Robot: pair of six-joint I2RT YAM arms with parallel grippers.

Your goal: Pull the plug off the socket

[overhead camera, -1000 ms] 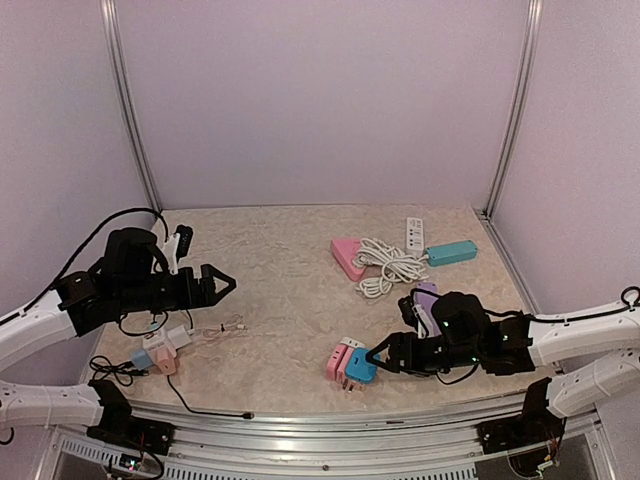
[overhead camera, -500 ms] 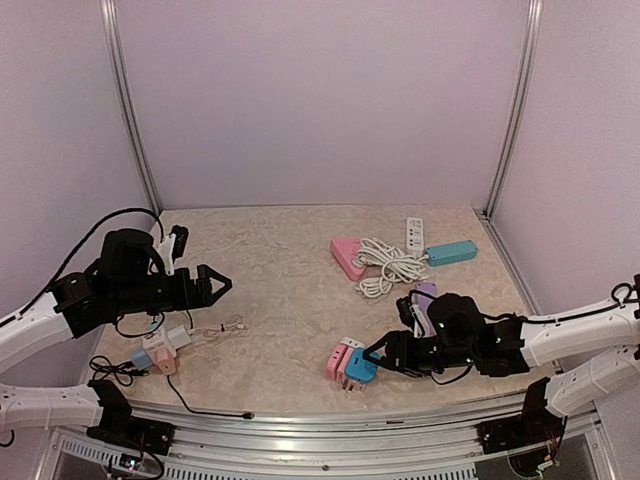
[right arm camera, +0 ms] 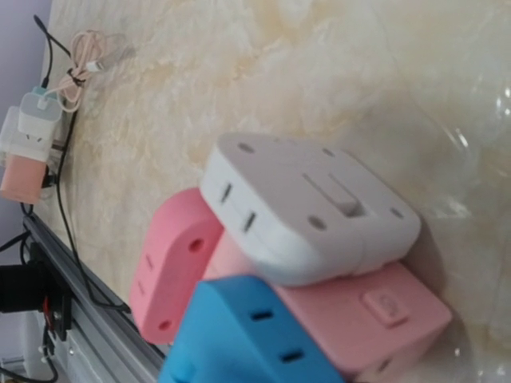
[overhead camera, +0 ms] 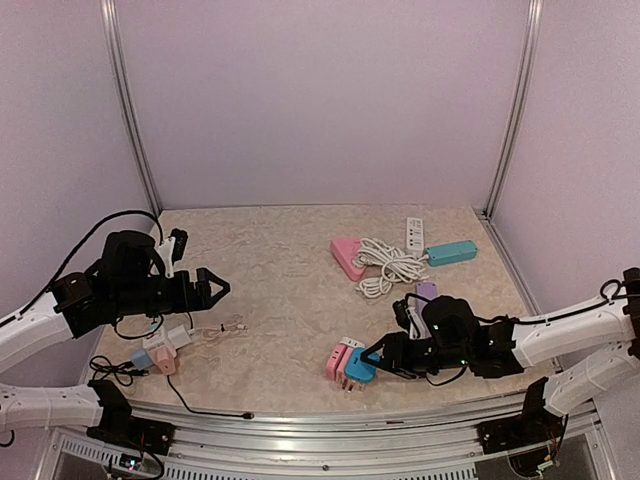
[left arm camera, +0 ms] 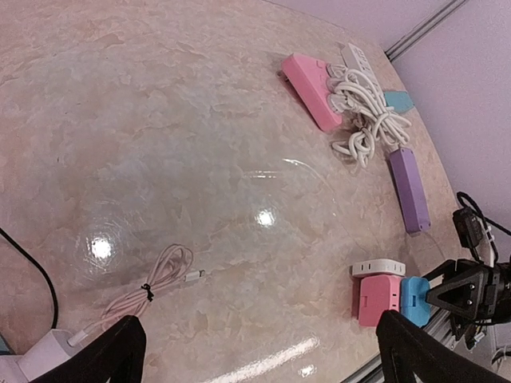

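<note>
A cluster of a white adapter [overhead camera: 350,343], a pink socket cube [overhead camera: 337,363] and a blue plug block [overhead camera: 359,368] lies at the table's front. My right gripper [overhead camera: 374,360] is right against the blue block, with its jaws apart on either side of the block's near end. In the right wrist view the white adapter [right arm camera: 307,211], the pink cube [right arm camera: 172,263] and the blue block [right arm camera: 239,335] fill the frame, and my own fingers do not show. My left gripper [overhead camera: 215,285] is open and empty, held above the left side of the table; the cluster shows in its view [left arm camera: 375,299].
A second cluster of a white charger, blue and pink adapters with a pink cable [overhead camera: 160,352] lies front left, and a black cable [overhead camera: 200,405] runs along the front edge. A pink power strip [overhead camera: 347,257], a coiled white cord [overhead camera: 390,265], a teal strip [overhead camera: 451,252] and a purple strip [overhead camera: 425,297] lie at the back right.
My right gripper has moved left, closing in on the blue block. My left gripper has drifted slightly left and stays open.
</note>
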